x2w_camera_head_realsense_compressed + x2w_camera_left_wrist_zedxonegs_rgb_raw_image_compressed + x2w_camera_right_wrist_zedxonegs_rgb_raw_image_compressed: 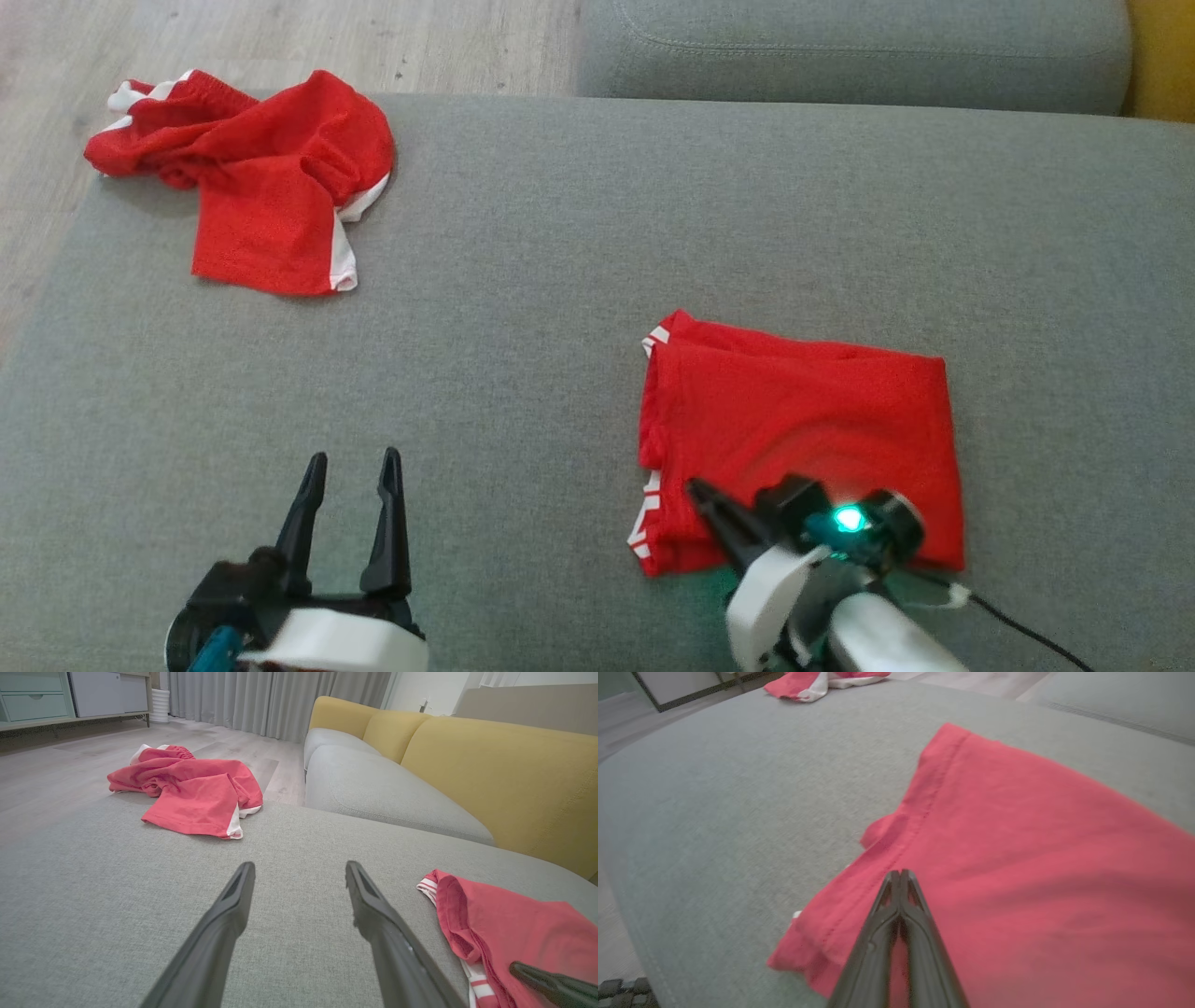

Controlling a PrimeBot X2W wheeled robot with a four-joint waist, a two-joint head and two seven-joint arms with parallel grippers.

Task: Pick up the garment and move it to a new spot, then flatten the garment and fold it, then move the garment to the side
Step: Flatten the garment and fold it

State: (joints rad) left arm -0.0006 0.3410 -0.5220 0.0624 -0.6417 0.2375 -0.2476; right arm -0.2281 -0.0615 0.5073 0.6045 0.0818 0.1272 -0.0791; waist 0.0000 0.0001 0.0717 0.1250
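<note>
Upper left we see a crumpled garment (252, 177); left gripper (350, 467) wide, empty; right gripper (901, 873) pinched together over folded garment (803, 420) — grip unclear.

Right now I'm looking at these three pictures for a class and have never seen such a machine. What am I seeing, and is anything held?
This is a two-armed robot folding clothes on a grey sofa seat. One picture looks down from its head; the other two look along each arm's fingers.

The left gripper stands open and empty above the seat.

The right gripper is shut, its tips over the near edge of the folded red garment; whether it pinches cloth I cannot tell.

A second, crumpled red garment lies at the far left corner.
</note>
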